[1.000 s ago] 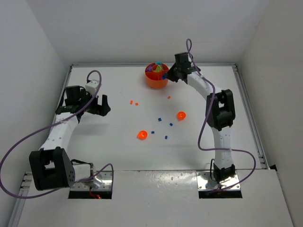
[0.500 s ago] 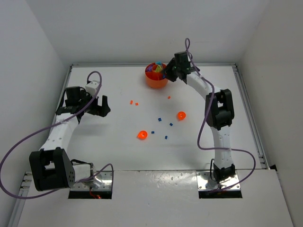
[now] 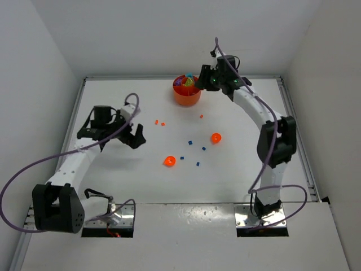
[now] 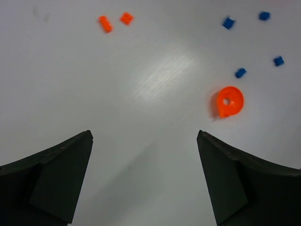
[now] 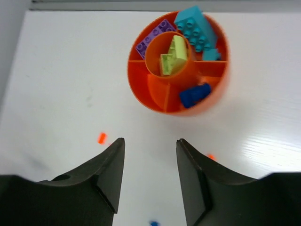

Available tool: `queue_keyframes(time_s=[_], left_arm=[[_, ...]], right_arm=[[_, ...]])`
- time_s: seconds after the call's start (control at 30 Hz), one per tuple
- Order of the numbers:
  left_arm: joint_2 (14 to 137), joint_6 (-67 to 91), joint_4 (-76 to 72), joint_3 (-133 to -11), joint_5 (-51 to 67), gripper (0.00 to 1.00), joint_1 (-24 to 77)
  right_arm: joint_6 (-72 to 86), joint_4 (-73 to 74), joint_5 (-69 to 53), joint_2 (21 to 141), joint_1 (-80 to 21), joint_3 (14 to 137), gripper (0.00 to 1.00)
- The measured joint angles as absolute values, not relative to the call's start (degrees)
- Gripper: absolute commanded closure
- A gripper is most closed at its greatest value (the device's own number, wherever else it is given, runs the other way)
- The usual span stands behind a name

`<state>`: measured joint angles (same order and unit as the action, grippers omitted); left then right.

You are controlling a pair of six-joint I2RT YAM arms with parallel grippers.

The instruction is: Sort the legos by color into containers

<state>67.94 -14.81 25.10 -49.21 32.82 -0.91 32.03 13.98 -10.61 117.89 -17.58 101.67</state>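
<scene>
Left arm bent low over the white desk (image 4: 141, 70). Left gripper (image 4: 143, 136) tilted down, dark fingers spread wide, empty. Ahead of it lie flat orange squares (image 4: 105, 23), tiny blue squares (image 4: 228, 22) and a glossy rounded orange piece (image 4: 228, 101). Right arm stretched far, right gripper (image 5: 150, 141) above the round orange dish (image 5: 141, 96), fingers apart, nothing between. Its compartments hold studded purple brick (image 5: 153, 37), lime brick (image 5: 173, 55), cyan brick (image 5: 196, 28) and blue brick (image 5: 194, 94).

We log dish (image 3: 186, 101) at far middle of table (image 3: 113, 180), bricks (image 5: 195, 27) in its compartments, right gripper (image 5: 150, 141) near its right side, loose pieces (image 3: 190, 142) scattered mid-table before it, two round pieces (image 3: 216, 137) among them, left gripper (image 4: 144, 134) to their left.
</scene>
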Motion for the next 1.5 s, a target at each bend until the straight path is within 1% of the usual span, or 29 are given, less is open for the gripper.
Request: queue_keyframes(time_s=[0.03, 0.1, 0.2, 0.23, 0.27, 0.3, 0.33, 0.37, 0.43, 0.5, 0.57, 0.7, 0.93, 1.0, 1.5], left_arm=[[67.68, -15.29, 25.3, -48.95, 32.73, 0.0, 2.02], [66.96, -16.56, 25.98, -48.01, 32.42, 0.04, 8.93], [67.77, -18.31, 27.11, -47.22, 29.82, 0.11, 20.32], [68.75, -18.98, 27.2, -47.24, 29.28, 0.17, 23.09], [70.22, -19.35, 27.38, -47.29, 28.99, 0.2, 25.65], [71.96, -20.03, 27.86, -47.53, 28.53, 0.23, 27.62], [74.24, -20.73, 28.58, -48.16, 28.12, 0.28, 29.17], [76.71, -21.3, 28.93, -49.06, 27.83, 0.3, 30.37], [81.41, -22.41, 29.3, -50.85, 27.05, 0.33, 32.77], [85.23, -22.9, 29.41, -52.6, 26.09, 0.33, 35.38], [88.36, -23.27, 28.71, -54.06, 24.64, 0.37, 38.24], [91.24, -23.31, 26.06, -54.87, 22.09, 0.45, 41.25], [98.17, -22.5, 22.48, -59.86, 18.74, 0.62, 41.39], [99.59, -22.37, 21.47, -60.58, 17.96, 0.64, 41.43], [104.77, -22.41, 19.07, -62.3, 16.64, 0.64, 41.67]], right_arm=[[27.77, 14.72, -9.39, 114.3, -17.54, 99.07, 0.51], [20.84, 15.31, -6.02, 107.35, -17.37, 93.62, 0.51], [11.75, 15.51, -0.73, 96.51, -16.8, 83.48, 0.51], [9.32, 15.49, 0.56, 93.17, -16.49, 79.59, 0.51], [7.09, 15.62, 1.76, 89.73, -16.19, 75.26, 0.51], [5.37, 16.21, 2.81, 86.91, -16.05, 71.26, 0.51], [3.92, 16.82, 3.77, 84.29, -15.68, 67.24, 0.51], [2.83, 17.72, 4.51, 82.56, -15.4, 64.23, 0.51], [1.48, 19.27, 5.8, 80.01, -14.59, 58.83, 0.51], [0.86, 20.43, 6.48, 78.3, -13.52, 54.65, 0.51], [0.34, 21.43, 7.07, 76.9, -12.47, 51.57, 0.51], [-0.12, 22.44, 7.4, 75.33, -10.13, 50.37, 0.51], [0.19, 22.52, 5.96, 76.36, -7.7, 52.47, 0.51], [0.34, 22.39, 5.39, 76.9, -7.29, 53.08, 0.51], [1.32, 23.0, 2.31, 78.87, -4.84, 53.63, 0.51]])
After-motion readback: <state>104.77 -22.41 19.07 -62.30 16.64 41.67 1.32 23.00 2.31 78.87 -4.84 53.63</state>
